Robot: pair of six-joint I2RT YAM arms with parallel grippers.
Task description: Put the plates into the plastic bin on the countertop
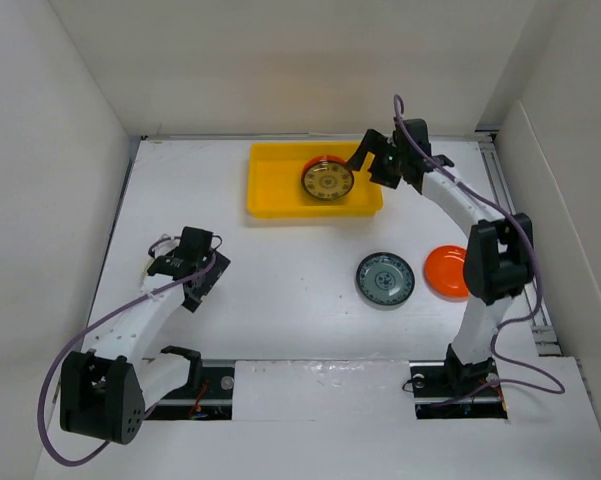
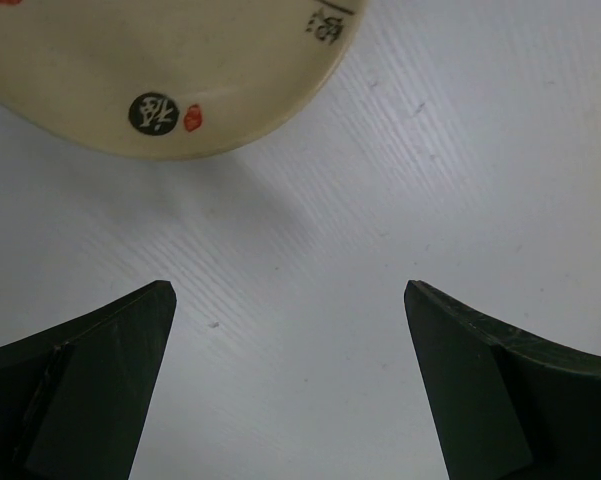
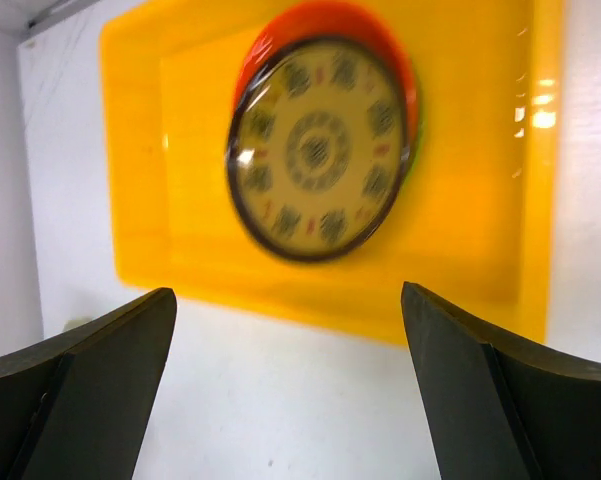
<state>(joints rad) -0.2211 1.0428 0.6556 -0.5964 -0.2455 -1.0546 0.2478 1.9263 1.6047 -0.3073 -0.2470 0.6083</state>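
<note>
The yellow plastic bin (image 1: 270, 185) stands at the back centre of the white countertop (image 1: 280, 270). In it a brown-gold patterned plate (image 1: 327, 180) lies on an orange plate (image 1: 323, 160). My right gripper (image 1: 371, 168) is open and empty, just above the bin's right end. The right wrist view shows the bin (image 3: 470, 230), the patterned plate (image 3: 320, 150) and the orange plate (image 3: 325, 18) beyond my right gripper (image 3: 288, 290). A blue-grey plate (image 1: 385, 278) and another orange plate (image 1: 446, 271) lie on the countertop. My left gripper (image 2: 288, 287) is open and empty, near a cream plate (image 2: 160, 70).
White walls close the countertop on the left, back and right. My left gripper (image 1: 208, 280) hangs low over the left half. The right arm (image 1: 495, 260) stands beside the loose orange plate. The other plates are out of view.
</note>
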